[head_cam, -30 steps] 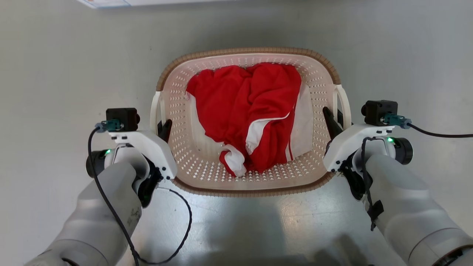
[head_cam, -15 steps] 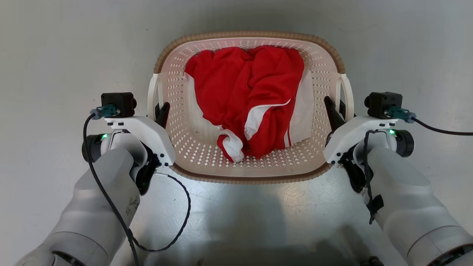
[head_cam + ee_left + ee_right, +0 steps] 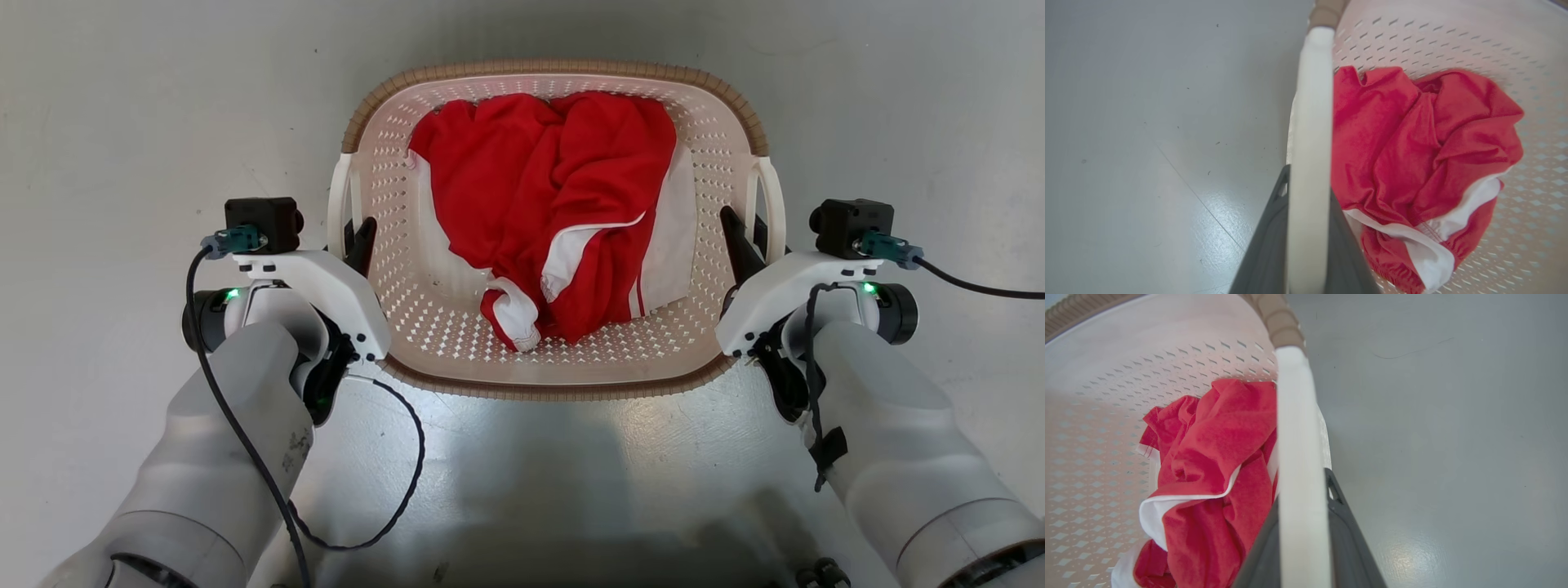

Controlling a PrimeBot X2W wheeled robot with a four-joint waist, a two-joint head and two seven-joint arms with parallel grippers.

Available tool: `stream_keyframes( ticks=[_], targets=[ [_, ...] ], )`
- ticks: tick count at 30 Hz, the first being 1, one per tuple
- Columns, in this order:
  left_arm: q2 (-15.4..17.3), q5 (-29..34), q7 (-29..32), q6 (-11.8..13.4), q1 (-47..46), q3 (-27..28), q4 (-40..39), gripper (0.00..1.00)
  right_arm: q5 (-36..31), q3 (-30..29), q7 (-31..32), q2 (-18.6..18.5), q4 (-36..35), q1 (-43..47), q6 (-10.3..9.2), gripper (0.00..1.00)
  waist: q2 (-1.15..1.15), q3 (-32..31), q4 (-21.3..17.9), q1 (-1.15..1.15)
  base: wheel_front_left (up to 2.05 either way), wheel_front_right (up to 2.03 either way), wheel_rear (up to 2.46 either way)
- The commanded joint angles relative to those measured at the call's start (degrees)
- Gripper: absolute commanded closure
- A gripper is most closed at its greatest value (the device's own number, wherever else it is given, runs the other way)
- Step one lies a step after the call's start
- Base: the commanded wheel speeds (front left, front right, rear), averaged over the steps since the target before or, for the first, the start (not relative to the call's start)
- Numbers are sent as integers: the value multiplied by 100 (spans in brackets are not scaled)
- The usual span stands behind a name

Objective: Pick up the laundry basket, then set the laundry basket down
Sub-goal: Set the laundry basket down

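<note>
The laundry basket was square in front of the robot, over the grey floor. Whether its base touched the floor or hung clear could not be told. Inside it lay a crumpled red-and-white garment, bunched toward the basket's far right, with the near-left of the bottom bare.

The left gripper was clamped on the basket's left handle. The left wrist view showed the dark fingers on either side of the white bar with almost no gap. The right gripper was closed the same way on the right handle. Both grips sat toward the near end of the handles, short of the basket's middle.

Risks, as judged:
- With the grips short of centre and the load lying far, the far rim could dip and the basket pivot about the handles.
- The bars looked smooth and narrow, so uneven arm heights could let one slide through the fingers.
- If the arms drifted apart or together, the handles would flex and one might pull free.
- A tilted set-down would land one corner first and jolt the grip.
- The left arm's loose black cable hung just near of the basket's near rim, where it could snag or get trapped under the base.
</note>
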Motion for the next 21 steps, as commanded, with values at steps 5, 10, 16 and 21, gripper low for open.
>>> stream_keyframes(
  ticks=[5, 10, 16, 21],
  targets=[
    [119, 123, -84, -33, 37, 226, -21, 59, -108, -31, -64, 113, 25, 223, 40, 74, 0, 17, 6, 0, 0, 0, 0],
    [75, 110, -84, -33, 76, 201, -11, 0, -72, -25, -64, 115, 20, 241, 40, 0, 0, -10, 14, 0, 0, 0, 0],
    [66, 91, -84, -33, 92, 183, 21, 0, 2, 15, -64, 116, -14, 278, 40, 0, 0, -85, -2, 0, 0, 0, 0],
    [89, 89, -84, -33, 130, 177, 36, 0, 68, 65, -64, 116, -51, 328, 40, 0, 0, -219, -37, 0, 0, 0, 0]
  ],
)
